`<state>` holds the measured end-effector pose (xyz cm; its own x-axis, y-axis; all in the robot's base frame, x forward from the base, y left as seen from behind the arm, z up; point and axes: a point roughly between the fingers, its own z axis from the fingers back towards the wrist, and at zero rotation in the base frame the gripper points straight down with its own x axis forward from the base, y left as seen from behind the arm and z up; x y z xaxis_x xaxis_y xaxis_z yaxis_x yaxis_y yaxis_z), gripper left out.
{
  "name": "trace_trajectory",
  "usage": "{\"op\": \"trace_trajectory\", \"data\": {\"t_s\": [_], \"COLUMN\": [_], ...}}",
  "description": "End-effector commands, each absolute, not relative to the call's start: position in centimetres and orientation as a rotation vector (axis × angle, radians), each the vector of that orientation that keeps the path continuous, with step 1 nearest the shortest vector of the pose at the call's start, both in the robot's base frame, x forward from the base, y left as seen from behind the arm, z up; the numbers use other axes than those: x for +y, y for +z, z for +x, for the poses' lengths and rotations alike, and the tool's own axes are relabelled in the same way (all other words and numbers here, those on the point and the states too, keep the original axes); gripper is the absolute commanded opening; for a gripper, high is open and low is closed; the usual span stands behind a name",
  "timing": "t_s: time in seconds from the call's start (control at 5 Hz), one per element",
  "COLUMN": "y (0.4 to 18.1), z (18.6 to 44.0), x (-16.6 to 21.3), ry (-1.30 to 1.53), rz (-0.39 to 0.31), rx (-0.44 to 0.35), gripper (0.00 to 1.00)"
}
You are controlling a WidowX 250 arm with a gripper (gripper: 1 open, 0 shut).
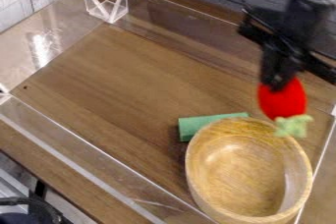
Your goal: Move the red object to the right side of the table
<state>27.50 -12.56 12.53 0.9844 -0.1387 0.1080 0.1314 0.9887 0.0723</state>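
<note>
The red object (281, 98) is a small round bright-red toy with a light green leafy end (293, 125) dangling below it. It hangs in the air at the right of the table (118, 81), above the far rim of the wooden bowl. My black gripper (280, 83) points down and is shut on the red object from above. The fingertips are partly hidden by the toy.
A wooden bowl (249, 173) sits at the front right. A thick green oblong block (210, 125) lies just left of the bowl's far rim. Low clear acrylic walls (73, 174) border the table; a clear stand (104, 3) sits at the back left.
</note>
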Motion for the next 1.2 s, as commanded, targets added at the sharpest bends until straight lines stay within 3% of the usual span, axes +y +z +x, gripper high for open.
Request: {"op": "trace_trajectory", "data": {"t_s": [0.0,1.0], "y": [13.2,10.4], "z": [27.9,27.9], "x": [-14.0,-13.8], "ry": [-0.112,-0.021], "rz": [0.027,-0.106], "rx": [-0.171,-0.165], "gripper": [0.00,0.00]}}
